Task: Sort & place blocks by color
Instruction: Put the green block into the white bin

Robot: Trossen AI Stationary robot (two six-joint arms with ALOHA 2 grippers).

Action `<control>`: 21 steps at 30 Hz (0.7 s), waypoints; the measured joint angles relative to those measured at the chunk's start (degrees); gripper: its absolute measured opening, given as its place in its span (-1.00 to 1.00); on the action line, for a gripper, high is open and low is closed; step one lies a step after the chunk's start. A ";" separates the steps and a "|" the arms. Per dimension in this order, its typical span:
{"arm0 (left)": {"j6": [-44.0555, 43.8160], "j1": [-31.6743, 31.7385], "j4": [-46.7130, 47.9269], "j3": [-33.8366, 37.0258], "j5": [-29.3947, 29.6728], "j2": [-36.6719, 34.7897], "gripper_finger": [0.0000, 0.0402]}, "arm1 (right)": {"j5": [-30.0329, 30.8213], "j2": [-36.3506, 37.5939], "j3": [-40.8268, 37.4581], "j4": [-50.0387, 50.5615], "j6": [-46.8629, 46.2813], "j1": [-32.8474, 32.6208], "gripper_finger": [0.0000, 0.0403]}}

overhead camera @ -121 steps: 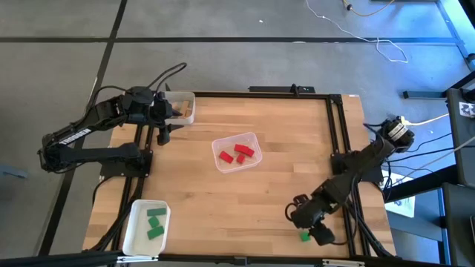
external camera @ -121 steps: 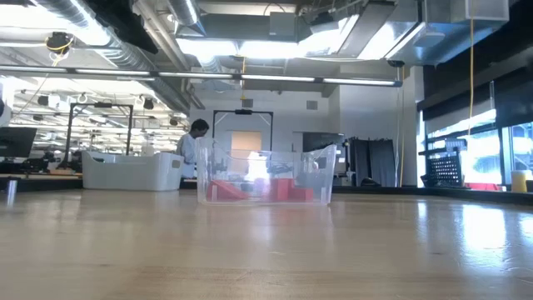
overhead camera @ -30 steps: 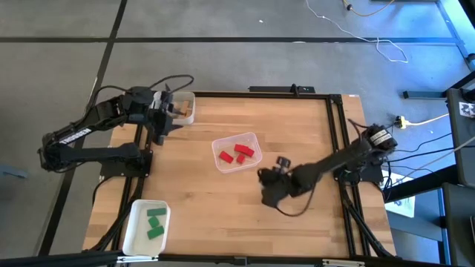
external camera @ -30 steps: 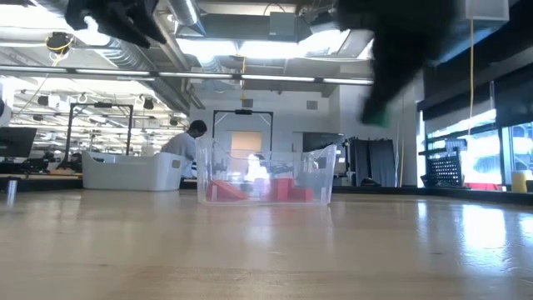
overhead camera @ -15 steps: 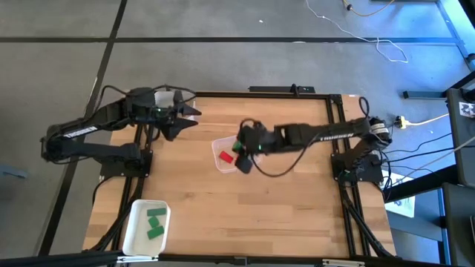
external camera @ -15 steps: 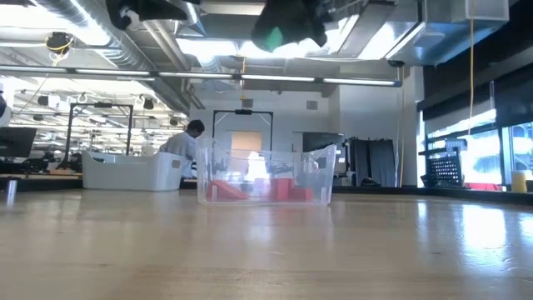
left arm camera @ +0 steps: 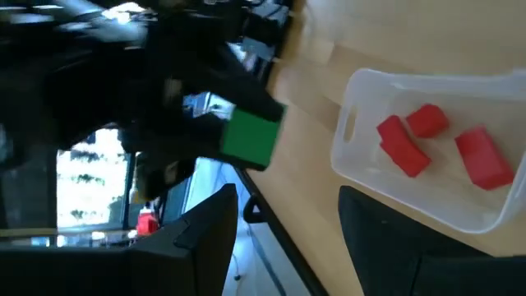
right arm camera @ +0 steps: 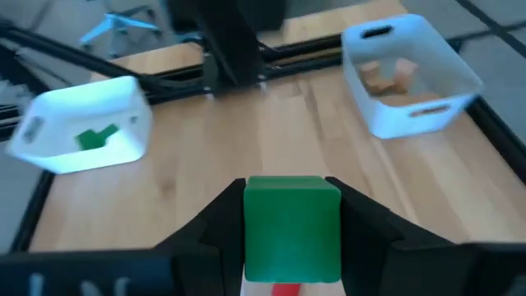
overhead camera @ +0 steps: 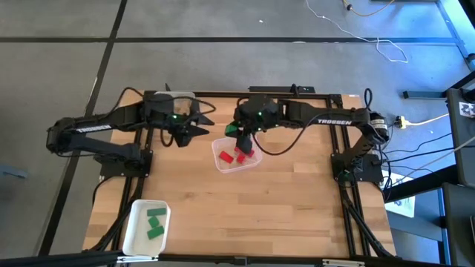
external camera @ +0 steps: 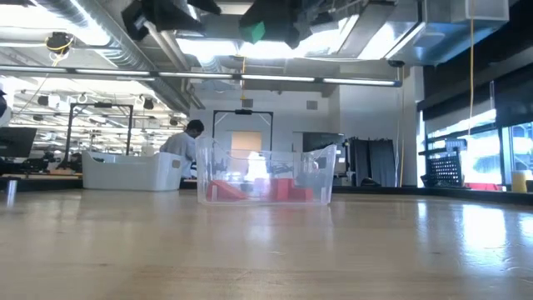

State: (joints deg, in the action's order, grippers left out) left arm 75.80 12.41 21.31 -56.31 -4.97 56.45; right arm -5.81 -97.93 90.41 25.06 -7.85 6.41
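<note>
My right gripper hangs high over the far left rim of the clear tray and is shut on a green block. That block also shows up high in the low view and in the left wrist view. Three red blocks lie in the clear tray. My left gripper is open, also raised, a short way left of the green block, its fingers pointing at it. More green blocks lie in a white tray. Tan blocks lie in another tray. My right gripper pinches the green block between its two fingers, one on each of two opposite side faces. The fingers reach in from the table's right, slanting down. The block is lifted clear, well above the table.
The tan-block tray sits at the far left corner, mostly under my left arm in the high view. The white tray is at the near left corner. Black frame rails run along the table's edges. Bare wood spans the near middle and right.
My right gripper has carried the green block from the table's near right toward the far edge and the left, rising to a spot over the clear tray's far rim. My left gripper has moved right toward it and turned its open fingers toward the block.
</note>
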 joint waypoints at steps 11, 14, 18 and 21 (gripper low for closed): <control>10.13 -2.48 -9.93 0.11 3.72 7.24 0.01 | -10.41 -0.56 0.02 -0.40 4.01 2.61 -0.33; 11.59 -2.52 -11.15 0.11 2.15 8.04 0.01 | -10.61 -0.70 0.02 -0.09 4.05 2.73 -0.33; 11.68 -2.48 -12.18 0.11 -0.61 8.22 0.01 | -10.55 -1.40 0.04 0.01 3.97 2.87 -0.33; 11.53 -2.50 -12.08 0.11 -1.92 8.24 0.01 | -10.99 -2.02 0.04 -0.02 4.01 2.80 -0.33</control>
State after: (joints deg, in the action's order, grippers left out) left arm 87.33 9.91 9.23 -56.21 -6.89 64.69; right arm -16.80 -99.95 90.45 25.04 -3.84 9.21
